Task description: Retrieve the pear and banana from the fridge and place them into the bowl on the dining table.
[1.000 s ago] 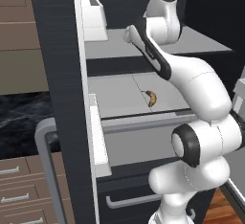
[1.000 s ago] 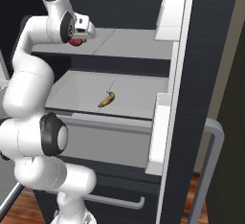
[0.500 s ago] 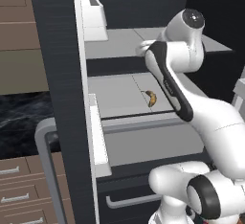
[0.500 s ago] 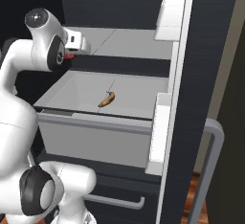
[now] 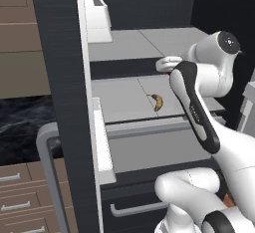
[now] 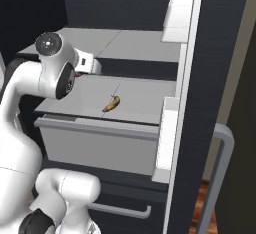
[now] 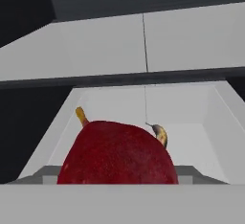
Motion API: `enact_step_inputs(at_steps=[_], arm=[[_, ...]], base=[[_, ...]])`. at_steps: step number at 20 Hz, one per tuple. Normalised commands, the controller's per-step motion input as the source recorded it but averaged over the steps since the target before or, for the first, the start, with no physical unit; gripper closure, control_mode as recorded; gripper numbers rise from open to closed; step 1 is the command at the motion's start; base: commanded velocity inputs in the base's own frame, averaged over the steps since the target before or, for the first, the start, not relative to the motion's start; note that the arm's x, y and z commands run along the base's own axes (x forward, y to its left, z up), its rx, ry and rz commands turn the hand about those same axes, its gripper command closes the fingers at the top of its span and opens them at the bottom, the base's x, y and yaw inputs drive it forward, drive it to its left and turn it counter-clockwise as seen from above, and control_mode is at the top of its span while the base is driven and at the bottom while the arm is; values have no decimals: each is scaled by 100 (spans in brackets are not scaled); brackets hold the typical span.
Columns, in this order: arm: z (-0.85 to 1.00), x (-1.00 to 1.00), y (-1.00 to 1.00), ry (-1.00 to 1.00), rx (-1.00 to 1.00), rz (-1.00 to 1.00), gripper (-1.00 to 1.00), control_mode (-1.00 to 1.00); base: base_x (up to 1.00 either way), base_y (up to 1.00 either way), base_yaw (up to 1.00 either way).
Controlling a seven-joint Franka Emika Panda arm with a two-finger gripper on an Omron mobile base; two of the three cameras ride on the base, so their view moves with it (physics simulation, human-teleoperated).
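- Gripper [image 7: 117, 182]: closed around the pear [image 7: 117, 153], a dark red, rounded fruit with a short tan stem at upper left in the hand view; finger tips hidden behind the fruit, so grip judged from the pear sitting tight against the camera.
- Hand carried in front of the open fridge [image 5: 60, 77], level with the gap between the upper shelf [image 6: 135, 45] and the pull-out drawer [image 6: 100, 138], as seen in both base views.
- Banana [image 6: 111, 104]: lying loose on the pale grey drawer floor, apart from the walls, below and beyond the held pear along the hand's line of sight.
- Long axis of the banana running diagonally across the drawer, roughly front-left to back-right in the right base view; one tip peeking past the pear's right shoulder in the hand view.
- Appearance: small, curved, yellow with brownish-orange shading, much shorter than the drawer is deep.
- Judged step in hand: carrying the pear out toward the bowl; banana not yet fetched.
- Next approach to the banana likely from above, with the jaws set across the diagonal axis.
- Risk: clipping the drawer front lip or the shelf edge while withdrawing.
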Motion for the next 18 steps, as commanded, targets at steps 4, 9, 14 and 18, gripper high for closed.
enact_step_inputs(at_steps=[4, 9, 14, 18], arm=[[-12, -6, -6, 0, 4, 0, 100, -100], [-1, 3, 0, 0, 0, 0, 100, 100], [0, 0, 0, 0, 0, 0, 100, 100], [0, 0, 0, 0, 0, 0, 100, 100]], base=[[0, 0, 0], [3, 0, 0], [-59, 0, 8], [-78, 0, 14]])
